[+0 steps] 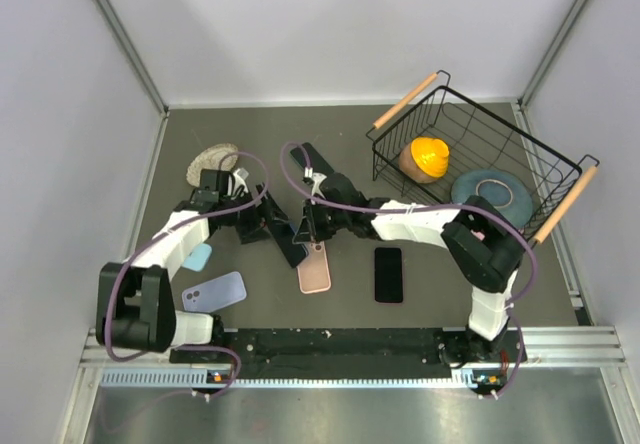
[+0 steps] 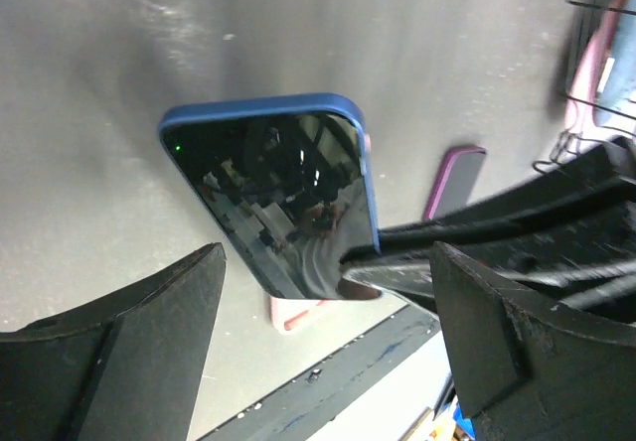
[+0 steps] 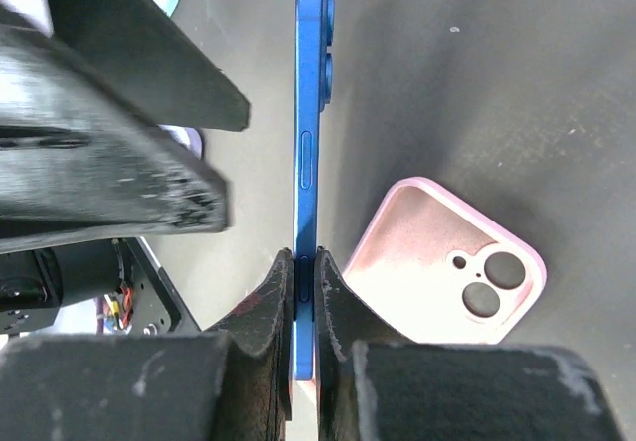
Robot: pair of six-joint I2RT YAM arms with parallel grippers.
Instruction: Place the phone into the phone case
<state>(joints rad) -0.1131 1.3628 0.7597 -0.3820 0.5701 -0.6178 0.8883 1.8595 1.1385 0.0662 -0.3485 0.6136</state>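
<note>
The right gripper (image 3: 306,292) is pressed tight on the blue phone (image 3: 309,153), pinching it across front and back near one corner, so the phone stands on its thin edge with its side buttons facing the right wrist camera. The left gripper (image 2: 328,262) is spread wide; its two black fingers (image 2: 129,352) flank the phone's dark screen without touching it, and they crowd the space on the screen side. The pink case (image 3: 447,272) lies flat on the grey table (image 1: 250,134), open side up with its camera holes showing, just beside and partly under the held phone's lower end. Whether the phone's edge touches the case I cannot tell. Near the case on the right arm's side lies a black phone (image 1: 388,274), apart from it. On the left arm's side a lavender piece (image 1: 213,291), phone or case I cannot tell, lies near the table's front edge, and a pale blue piece (image 1: 197,257) peeks from under the left arm. Farther back stand a wire basket (image 1: 520,149) holding an orange object (image 1: 428,157), a blue-grey disc (image 1: 490,192) and a pale round thing (image 1: 212,160).
</note>
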